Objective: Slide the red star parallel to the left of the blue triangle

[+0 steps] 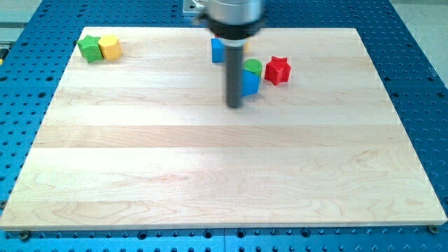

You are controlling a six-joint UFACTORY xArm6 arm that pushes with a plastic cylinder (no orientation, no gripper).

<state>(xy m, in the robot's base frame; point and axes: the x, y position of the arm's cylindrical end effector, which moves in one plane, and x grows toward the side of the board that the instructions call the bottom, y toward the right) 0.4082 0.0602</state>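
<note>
Resting on the wooden board [210,175], the tip [234,106] sits just to the view's left of the blue triangle [250,82], close against it; the rod has no fingers to open or close. The red star [278,70] lies on the triangle's right, beside a green block [254,66]. Another blue block [218,50] shows behind the rod. A green block [89,48] touches a yellow block [110,47] at the board's top-left corner.
</note>
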